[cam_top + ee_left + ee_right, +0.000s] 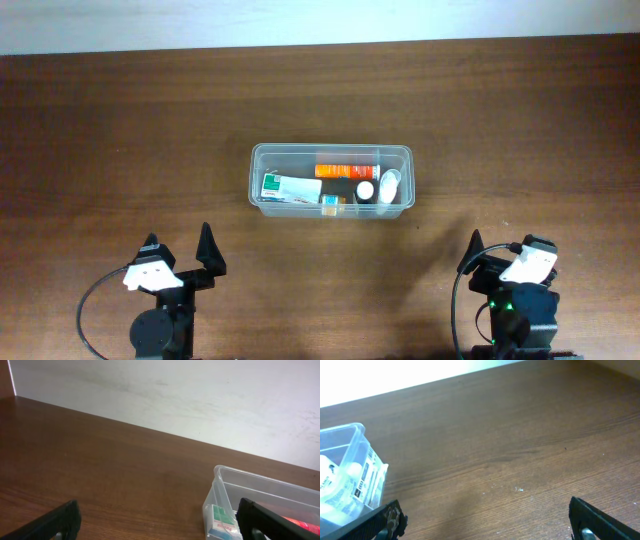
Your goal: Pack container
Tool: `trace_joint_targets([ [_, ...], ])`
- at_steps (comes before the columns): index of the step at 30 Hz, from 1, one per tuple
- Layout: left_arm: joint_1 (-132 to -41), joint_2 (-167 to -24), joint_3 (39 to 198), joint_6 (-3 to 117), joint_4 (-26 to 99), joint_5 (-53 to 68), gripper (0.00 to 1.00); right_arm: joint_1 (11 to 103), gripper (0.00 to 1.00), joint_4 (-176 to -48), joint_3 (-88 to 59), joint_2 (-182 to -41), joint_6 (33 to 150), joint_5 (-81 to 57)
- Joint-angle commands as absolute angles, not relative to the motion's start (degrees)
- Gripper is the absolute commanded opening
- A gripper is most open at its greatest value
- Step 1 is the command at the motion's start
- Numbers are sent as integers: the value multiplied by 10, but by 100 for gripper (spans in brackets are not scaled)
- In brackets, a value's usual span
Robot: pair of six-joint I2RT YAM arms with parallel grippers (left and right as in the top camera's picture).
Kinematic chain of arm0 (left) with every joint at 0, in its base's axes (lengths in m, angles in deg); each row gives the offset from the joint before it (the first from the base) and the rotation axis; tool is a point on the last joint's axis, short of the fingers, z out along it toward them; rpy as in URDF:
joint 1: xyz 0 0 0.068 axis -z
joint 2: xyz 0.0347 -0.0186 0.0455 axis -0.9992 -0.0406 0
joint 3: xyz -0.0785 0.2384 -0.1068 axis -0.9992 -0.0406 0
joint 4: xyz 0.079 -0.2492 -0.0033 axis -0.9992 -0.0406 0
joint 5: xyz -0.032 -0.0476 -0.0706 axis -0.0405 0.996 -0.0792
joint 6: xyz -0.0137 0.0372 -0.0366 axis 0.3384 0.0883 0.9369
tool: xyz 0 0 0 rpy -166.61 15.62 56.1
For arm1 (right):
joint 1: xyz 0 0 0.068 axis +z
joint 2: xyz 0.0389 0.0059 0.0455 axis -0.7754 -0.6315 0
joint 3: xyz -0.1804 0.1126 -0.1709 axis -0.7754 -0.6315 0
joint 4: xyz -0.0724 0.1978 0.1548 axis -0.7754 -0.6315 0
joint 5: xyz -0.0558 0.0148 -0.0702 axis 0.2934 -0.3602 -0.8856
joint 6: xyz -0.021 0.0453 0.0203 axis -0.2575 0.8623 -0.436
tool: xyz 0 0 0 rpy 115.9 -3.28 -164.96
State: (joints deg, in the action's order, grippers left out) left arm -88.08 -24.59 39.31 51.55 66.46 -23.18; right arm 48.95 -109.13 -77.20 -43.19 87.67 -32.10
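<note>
The clear plastic container point(262, 158) stands at the table's middle. It holds a white-and-green carton point(290, 186), an orange tube point(346, 170), a small white bottle point(366, 190) and other small items. My left gripper point(180, 245) is open and empty near the front left edge, well short of the container. My right gripper point(500, 248) is open and empty at the front right. The left wrist view shows the container's left end point(218, 490) with the carton point(221, 521) between open fingers point(159, 522). The right wrist view shows the container's right corner point(360, 467) left of open fingers point(485, 520).
The brown wooden table point(120, 130) runs to a pale wall at the back point(300, 20). Black cables loop at both arm bases by the front edge.
</note>
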Motion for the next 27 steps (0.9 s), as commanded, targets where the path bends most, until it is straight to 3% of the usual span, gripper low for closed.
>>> trace_joint_targets([
  [1,-878,-242,389,509,666,-227,100,485,98,-1100,-786,-405,875,-313],
  [27,-878,-242,389,509,666,-227,100,485,98,-1101,-796,-405,875,-311],
])
